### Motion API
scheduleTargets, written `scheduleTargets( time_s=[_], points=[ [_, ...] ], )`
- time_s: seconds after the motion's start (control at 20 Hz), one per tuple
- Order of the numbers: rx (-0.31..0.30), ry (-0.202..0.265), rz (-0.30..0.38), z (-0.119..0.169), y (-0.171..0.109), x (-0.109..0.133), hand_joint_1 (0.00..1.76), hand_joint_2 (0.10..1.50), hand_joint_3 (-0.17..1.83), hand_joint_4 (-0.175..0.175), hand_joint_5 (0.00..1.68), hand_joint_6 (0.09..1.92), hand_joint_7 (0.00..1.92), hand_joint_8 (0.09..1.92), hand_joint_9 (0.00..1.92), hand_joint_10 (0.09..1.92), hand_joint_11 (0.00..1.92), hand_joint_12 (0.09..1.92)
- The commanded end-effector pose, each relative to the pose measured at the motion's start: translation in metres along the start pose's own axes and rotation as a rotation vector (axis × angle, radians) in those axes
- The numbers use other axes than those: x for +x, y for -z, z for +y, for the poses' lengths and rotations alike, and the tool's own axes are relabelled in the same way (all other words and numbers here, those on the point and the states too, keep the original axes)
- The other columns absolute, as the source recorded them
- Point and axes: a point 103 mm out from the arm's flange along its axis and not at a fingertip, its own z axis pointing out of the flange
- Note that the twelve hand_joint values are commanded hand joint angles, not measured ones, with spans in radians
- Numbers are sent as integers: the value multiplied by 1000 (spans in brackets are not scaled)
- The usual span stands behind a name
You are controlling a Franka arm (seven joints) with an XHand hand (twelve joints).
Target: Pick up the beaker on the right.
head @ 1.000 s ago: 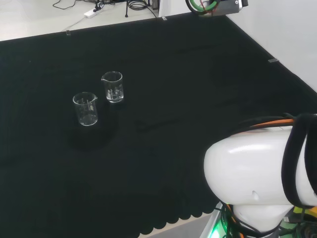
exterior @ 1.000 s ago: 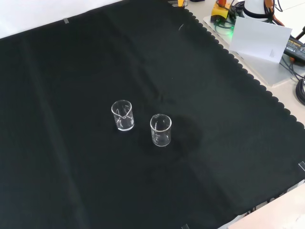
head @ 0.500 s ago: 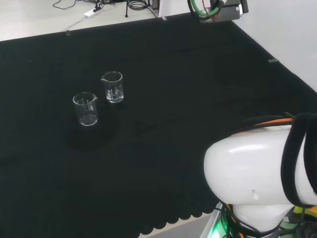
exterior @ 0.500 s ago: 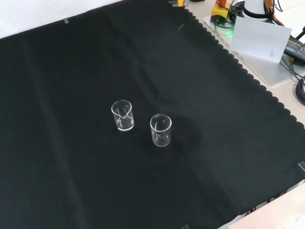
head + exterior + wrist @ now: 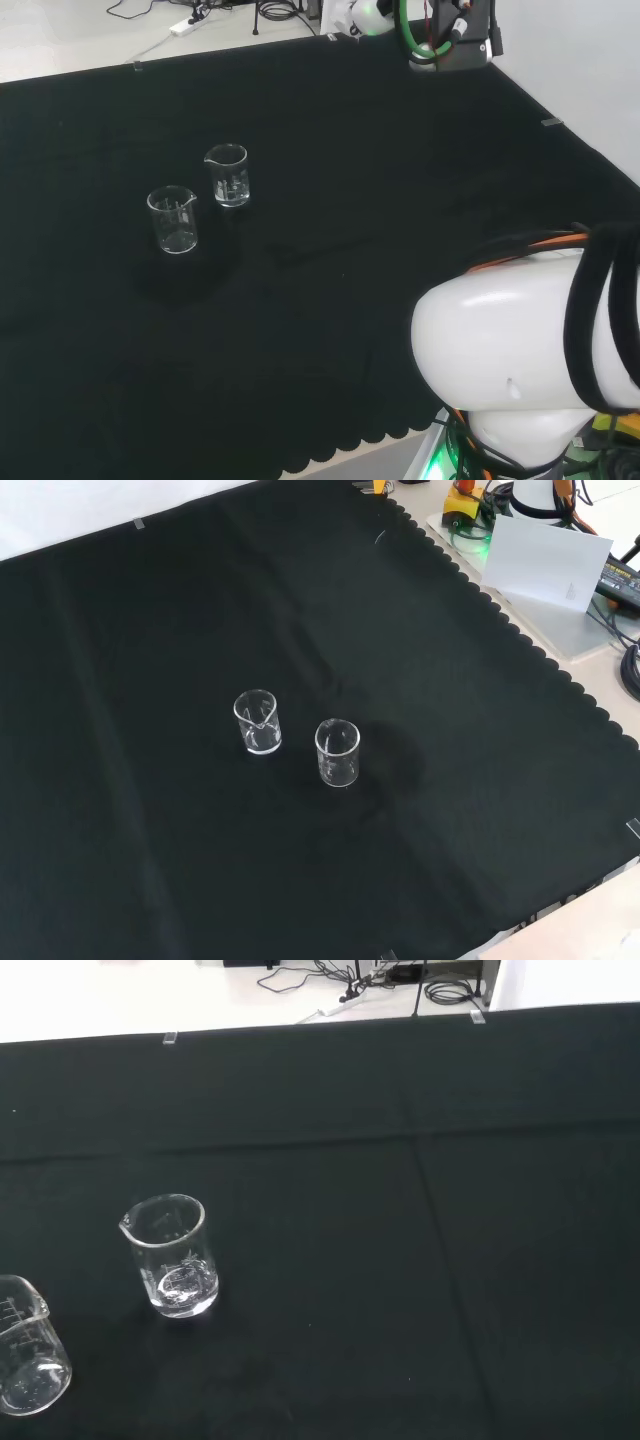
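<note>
Here, in the head view, two small clear glass beakers stand upright on the black cloth (image 5: 330, 150) that covers the bench, well to the left of the arm's large white link (image 5: 520, 360) in the lower right corner. The right-hand clear glass beaker (image 5: 228, 175) is the farther one, its spout turned to the left; the left-hand clear glass beaker (image 5: 173, 220) stands just beside it, nearer the camera, and the two are apart, not touching. At the top edge, above the cloth's far side, hangs a dark block with a green cable loop (image 5: 440, 35), part of the arm's end, well apart from both beakers. Whether the hand's fingers are spread or curled cannot be told from these views.

In the front view the pair stands near the middle of the cloth, side by side with a small gap: one beaker at left with its spout toward the camera, the other at right and a little lower. A white panel (image 5: 545, 560) lies off the cloth's scalloped edge at upper right.

In the wrist view both beakers stand upright on the cloth, one whole and one cut by the picture's edge. The whole one holds a little clear liquid; the other looks empty.
</note>
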Motion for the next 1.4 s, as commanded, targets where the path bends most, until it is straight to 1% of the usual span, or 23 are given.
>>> scheduleTargets(
  time_s=[0.05, 0.15, 0.25, 0.35, 0.5, 0.65, 0.8, 0.95, 1.15, 1.25, 1.4],
  points=[
    [15, -4, 44, 29, -31, -9, 571, 1036, 266, -41, 217, 87, 162, 583, 250, 664, 0, 1080],
    [16, 10, 51, 48, -40, -8, 575, 1028, 273, -41, 218, 87, 158, 583, 251, 664, 0, 1082],
    [17, 28, 73, 71, -53, -7, 577, 1024, 277, -42, 218, 87, 154, 581, 251, 664, 0, 1083],
    [21, 48, 84, 93, -65, -4, 580, 1002, 319, -43, 219, 87, 150, 581, 252, 662, 0, 1084],
    [38, 59, 127, 122, -82, 1, 583, 986, 345, -43, 219, 87, 144, 578, 249, 661, 0, 1082],
    [60, 77, 134, 147, -100, 6, 592, 977, 356, -43, 219, 87, 140, 577, 248, 660, 0, 1079],
    [79, 101, 136, 163, -116, 11, 602, 950, 393, -44, 219, 87, 135, 575, 246, 660, 0, 1077],
    [88, 137, 156, 176, -133, 17, 641, 887, 437, -43, 218, 87, 129, 573, 243, 662, 0, 1073],
    [113, 181, 225, 189, -161, 28, 696, 788, 519, -43, 217, 87, 126, 574, 247, 663, 0, 1088],
    [141, 196, 259, 195, -175, 32, 714, 747, 554, -43, 216, 87, 129, 577, 259, 663, 0, 1099],
    [162, 216, 279, 202, -193, 38, 732, 706, 592, -43, 215, 87, 132, 580, 269, 661, 0, 1115]
  ],
)
